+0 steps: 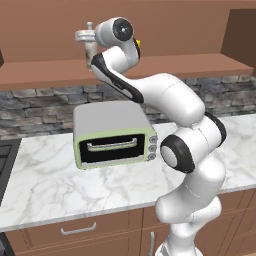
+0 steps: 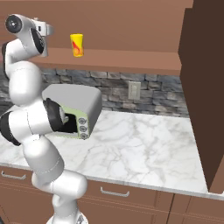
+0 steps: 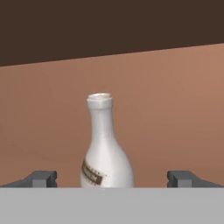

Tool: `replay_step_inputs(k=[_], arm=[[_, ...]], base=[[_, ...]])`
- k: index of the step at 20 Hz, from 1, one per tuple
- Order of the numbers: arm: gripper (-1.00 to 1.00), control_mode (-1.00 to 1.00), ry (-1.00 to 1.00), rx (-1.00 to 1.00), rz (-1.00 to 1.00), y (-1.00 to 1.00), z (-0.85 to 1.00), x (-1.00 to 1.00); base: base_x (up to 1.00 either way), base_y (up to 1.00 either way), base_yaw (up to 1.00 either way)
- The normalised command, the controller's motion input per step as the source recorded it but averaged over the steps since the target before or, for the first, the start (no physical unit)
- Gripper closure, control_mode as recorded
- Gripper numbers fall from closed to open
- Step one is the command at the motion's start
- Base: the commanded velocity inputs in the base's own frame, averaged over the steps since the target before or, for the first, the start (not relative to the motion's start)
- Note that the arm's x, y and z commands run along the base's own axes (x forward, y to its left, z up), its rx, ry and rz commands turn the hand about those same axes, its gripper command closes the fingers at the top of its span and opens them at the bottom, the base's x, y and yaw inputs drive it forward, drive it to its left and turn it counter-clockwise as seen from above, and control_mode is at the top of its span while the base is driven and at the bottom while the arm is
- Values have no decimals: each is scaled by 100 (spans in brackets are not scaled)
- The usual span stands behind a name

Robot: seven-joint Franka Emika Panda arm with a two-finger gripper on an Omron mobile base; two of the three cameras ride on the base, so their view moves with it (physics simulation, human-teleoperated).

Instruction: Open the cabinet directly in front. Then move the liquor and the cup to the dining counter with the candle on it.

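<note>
The cabinet stands open, its dark door swung out at the right. Inside, on its floor, the liquor stands upright: a pale bottle with a long neck and a dark label band. My gripper is open, raised to the cabinet's level, with a fingertip on either side of the bottle and apart from it. From the base the hand shows at the cabinet's front edge. To the right of the hand stands the yellow cup with a red mark, upright. The dining counter and the candle are out of view.
A grey toaster oven sits on the marble counter below the hand. Behind it runs a stone backsplash with an outlet. Drawers line the counter's front, and a dark stove edge shows at the left.
</note>
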Motion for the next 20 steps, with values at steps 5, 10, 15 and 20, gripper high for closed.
replay_step_inputs(k=[5,10,15,20], arm=[[-100,-100,0,0,0,14,0,24],[-100,-100,0,0,0,12,0,24],[-100,-100,0,0,0,9,0,25],[-100,-100,0,0,0,8,0,24]], base=[[0,0,0],[0,0,0],[0,0,0],[0,0,0]])
